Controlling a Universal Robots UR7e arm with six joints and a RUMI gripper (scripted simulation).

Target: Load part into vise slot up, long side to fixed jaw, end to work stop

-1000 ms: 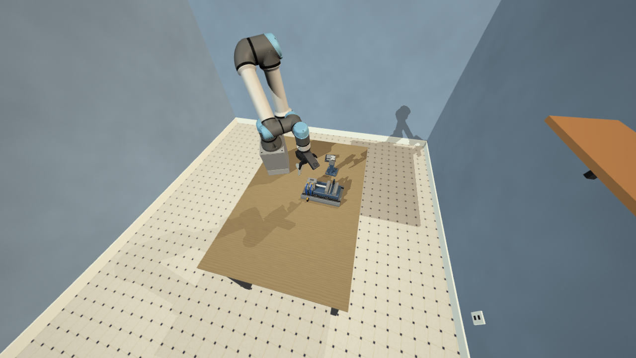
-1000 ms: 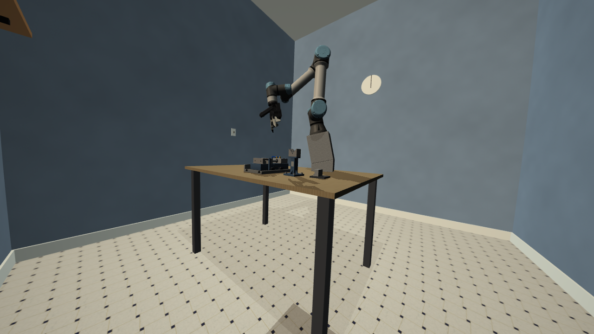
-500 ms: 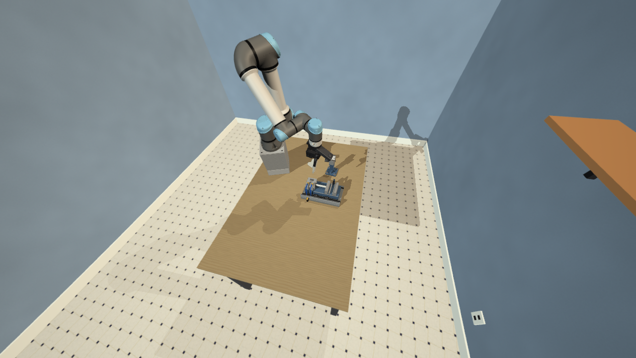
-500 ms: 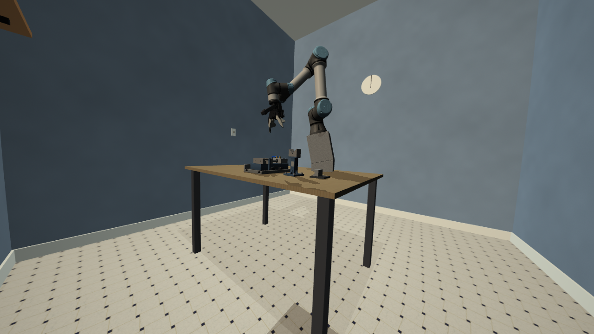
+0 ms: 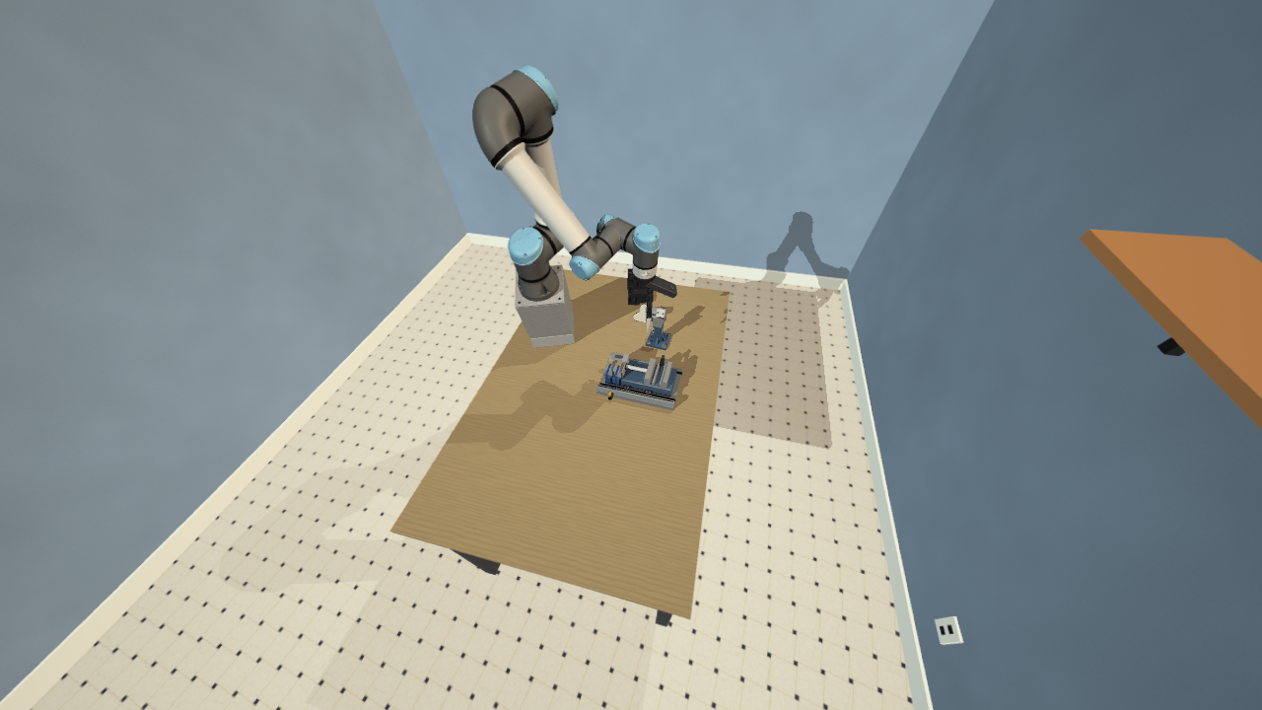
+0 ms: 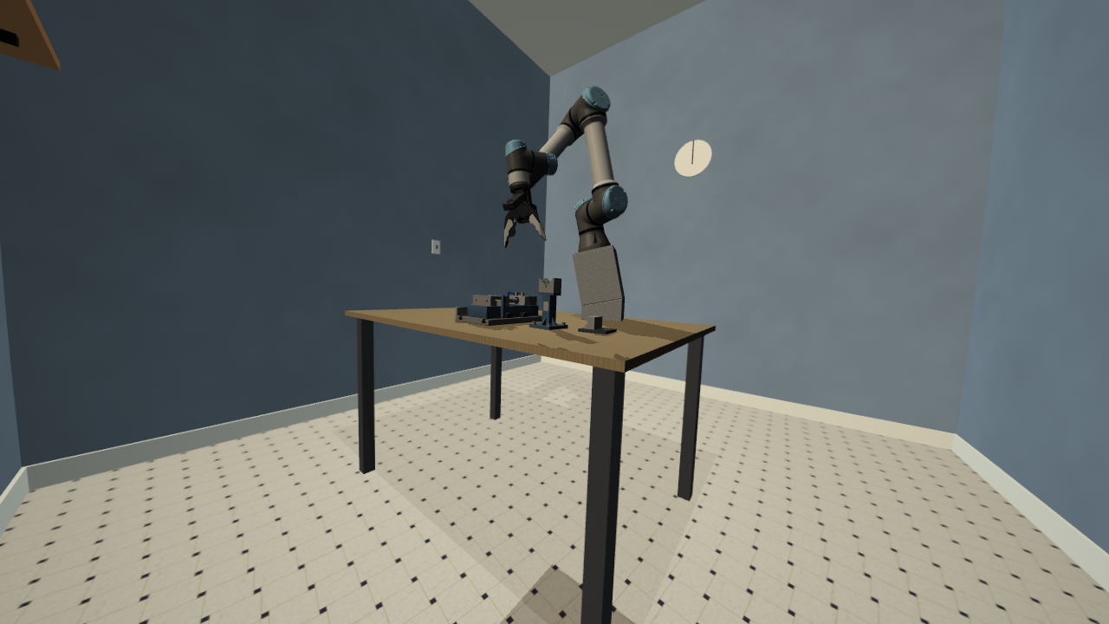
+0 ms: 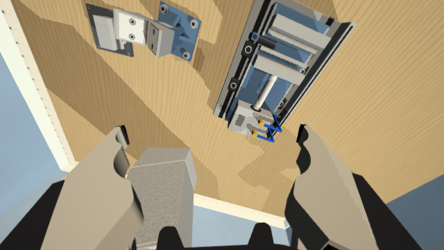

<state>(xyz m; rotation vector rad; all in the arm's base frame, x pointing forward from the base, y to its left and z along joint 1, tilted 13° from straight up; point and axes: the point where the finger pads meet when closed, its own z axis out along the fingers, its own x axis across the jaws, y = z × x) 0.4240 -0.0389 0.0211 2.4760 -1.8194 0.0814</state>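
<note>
Grey part [image 6: 594, 322] [image 7: 105, 32] on its infeed plate [image 6: 607, 331] [image 7: 127, 52], ahead of and below my spread, unladen fingers [image 6: 524, 243]: likely approach stage, calling for alignment, then descent.

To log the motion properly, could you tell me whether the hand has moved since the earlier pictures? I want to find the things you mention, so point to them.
Yes. In the top view the hand [image 5: 648, 322] [image 6: 524, 242] [image 7: 215, 126] has shifted rightward, away from the pedestal [image 5: 545, 319] [image 6: 599, 282] [image 7: 157, 194].
</note>
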